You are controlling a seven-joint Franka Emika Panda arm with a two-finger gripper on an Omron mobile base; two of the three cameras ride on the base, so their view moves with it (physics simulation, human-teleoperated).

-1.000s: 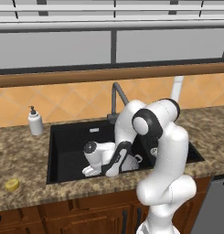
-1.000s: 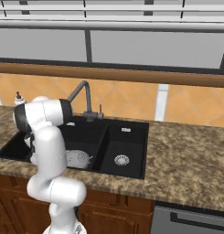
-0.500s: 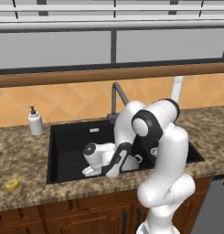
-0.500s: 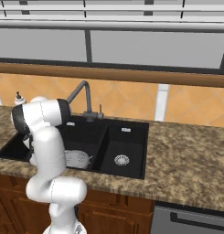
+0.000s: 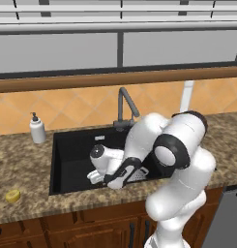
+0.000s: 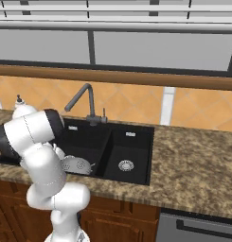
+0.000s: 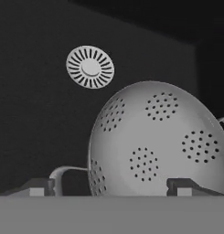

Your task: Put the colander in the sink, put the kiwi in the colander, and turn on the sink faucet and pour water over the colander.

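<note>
The colander (image 7: pixel 154 141) already lies in the large basin of the sink (image 5: pixel 66 167), so the first step looks done. The kiwi (image 5: pixel 13 195) waits on the counter, far from the gripper (image 7: pixel 111 186), and no water runs. The fingers stand apart, holding nothing, with the colander just ahead between them.

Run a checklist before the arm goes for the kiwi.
1. Perforated silver metal colander inside the black matte double-basin sink: ok.
2. Colander upright, mouth up: not ok, its domed outside faces the hand camera.
3. Tool released from colander: cannot tell, fingertips flank its handle and rim.
4. Small yellow-green kiwi reachable on the counter: ok.
5. Dark grey gooseneck faucet off: ok, no stream.
</note>
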